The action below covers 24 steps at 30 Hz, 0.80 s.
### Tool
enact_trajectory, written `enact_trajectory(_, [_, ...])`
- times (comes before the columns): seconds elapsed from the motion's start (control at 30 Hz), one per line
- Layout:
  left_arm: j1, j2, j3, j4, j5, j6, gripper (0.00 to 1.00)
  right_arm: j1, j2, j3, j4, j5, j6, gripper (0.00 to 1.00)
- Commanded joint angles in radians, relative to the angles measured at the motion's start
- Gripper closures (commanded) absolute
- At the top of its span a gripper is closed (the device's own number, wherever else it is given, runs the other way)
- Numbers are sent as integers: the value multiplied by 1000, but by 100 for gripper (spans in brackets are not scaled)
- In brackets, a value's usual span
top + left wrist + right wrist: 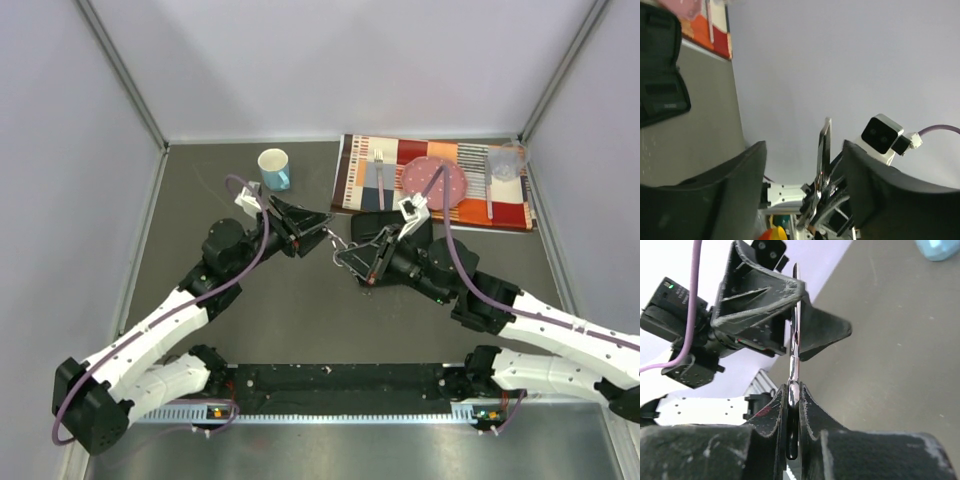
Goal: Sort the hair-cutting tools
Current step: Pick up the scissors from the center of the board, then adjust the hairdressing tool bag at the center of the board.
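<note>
We held the scissors (pixel 795 347) pinched flat in our right gripper (pixel 793 387) above the middle of the table (pixel 300 320), their long axis pointing straight away to our left gripper (pixel 804 145), whose jaws stood spread on both sides of the far end.

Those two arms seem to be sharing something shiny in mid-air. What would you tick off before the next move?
1. The right gripper is shut on the scissors: ok.
2. The left gripper is open, its fingers apart from the blades on both sides: ok.
3. The scissors are up off the table: ok.
4. The mug stands apart from the left gripper: ok.
5. The black case lies open and ready: cannot tell, as it is only partly in view.
</note>
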Motion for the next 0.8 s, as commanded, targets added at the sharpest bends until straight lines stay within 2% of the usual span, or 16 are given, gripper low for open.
enact_trajectory(0.0, [-10, 9, -20, -71, 63, 141, 26, -29, -90, -1, -91, 120, -68, 100])
enact_trajectory(0.03, [-10, 7, -20, -99, 60, 197, 21, -51, -125, -4, -128, 142, -74, 100])
enact_trajectory(0.17, [-10, 27, -21, -209, 12, 325, 17, -117, -196, -14, -325, 234, -91, 100])
enact_trajectory(0.33, [-10, 170, 4, -148, 15, 437, 16, -239, -207, -18, -493, 262, -115, 100])
enact_trajectory(0.43, [-10, 343, 105, -138, 38, 537, 16, -393, -177, -29, -494, 149, -166, 100])
enact_trajectory(0.47, [-10, 438, 136, -148, 37, 549, 16, -432, -155, -28, -492, 68, -186, 100])
enact_trajectory(0.5, [-9, 486, 170, -150, 46, 565, 16, -516, -144, -23, -491, 32, -207, 100])
enact_trajectory(0.6, [3, 677, 316, -147, 90, 606, 16, -664, -115, -14, -481, -97, -273, 100])
enact_trajectory(0.7, [32, 846, 495, -121, 172, 628, 16, -799, -74, -1, -457, -219, -303, 100])
enact_trajectory(0.77, [45, 943, 552, -83, 242, 629, 14, -832, -52, 15, -449, -273, -309, 100])
